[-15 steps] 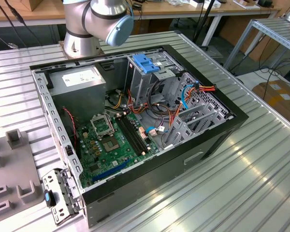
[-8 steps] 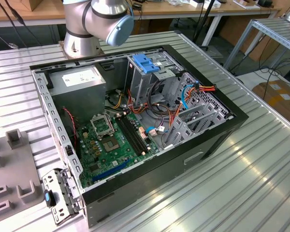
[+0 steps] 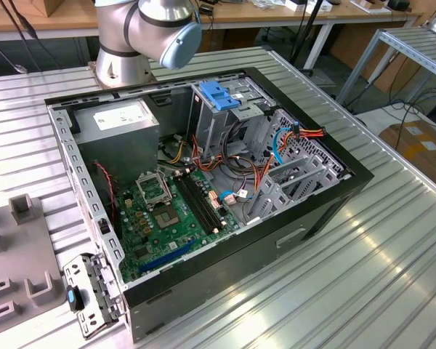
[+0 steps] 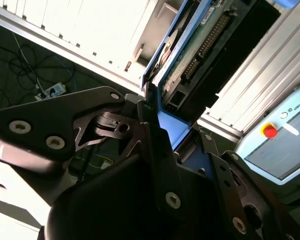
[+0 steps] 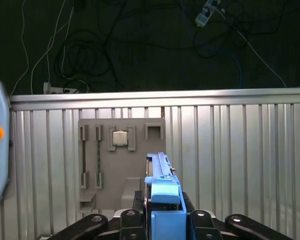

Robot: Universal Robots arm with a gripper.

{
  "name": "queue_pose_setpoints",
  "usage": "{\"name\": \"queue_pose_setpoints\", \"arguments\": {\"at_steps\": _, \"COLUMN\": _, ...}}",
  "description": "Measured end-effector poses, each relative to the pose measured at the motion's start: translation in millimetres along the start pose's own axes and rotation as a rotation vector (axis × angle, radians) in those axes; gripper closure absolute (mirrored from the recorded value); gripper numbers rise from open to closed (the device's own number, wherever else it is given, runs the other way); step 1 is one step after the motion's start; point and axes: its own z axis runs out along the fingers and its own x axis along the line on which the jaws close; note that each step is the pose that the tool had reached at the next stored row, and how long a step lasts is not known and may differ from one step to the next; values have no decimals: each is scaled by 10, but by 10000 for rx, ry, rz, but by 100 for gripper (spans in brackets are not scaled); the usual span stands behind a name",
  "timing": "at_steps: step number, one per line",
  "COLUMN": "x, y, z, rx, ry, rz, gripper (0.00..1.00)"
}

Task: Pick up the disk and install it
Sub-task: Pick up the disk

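The ribbed metal table is taken up mostly by the open computer case, guts all exposed. In the first wrist view a grey fixture plate is seen lying on the table. In front of the plate, the disk is clamped edge-on, blue rails and all, by the gripper.

The disk is up off the surface, clamped edge-on in the pincer. It's blue-railed along its sides; the second wrist view shows its green circuit-board underside, and the first wrist view shows its narrow blue edge.
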Motion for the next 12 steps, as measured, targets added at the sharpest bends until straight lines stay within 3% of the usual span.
{"name": "queue_pose_setpoints", "arguments": {"at_steps": 6, "x": -4, "y": -116, "z": -1, "rx": -1, "ry": 1, "rz": 0, "gripper": 63}}
{"name": "queue_pose_setpoints", "arguments": {"at_steps": 12, "x": -6, "y": -189, "z": -1, "rx": -1, "ry": 1, "rz": -1, "gripper": 63}}
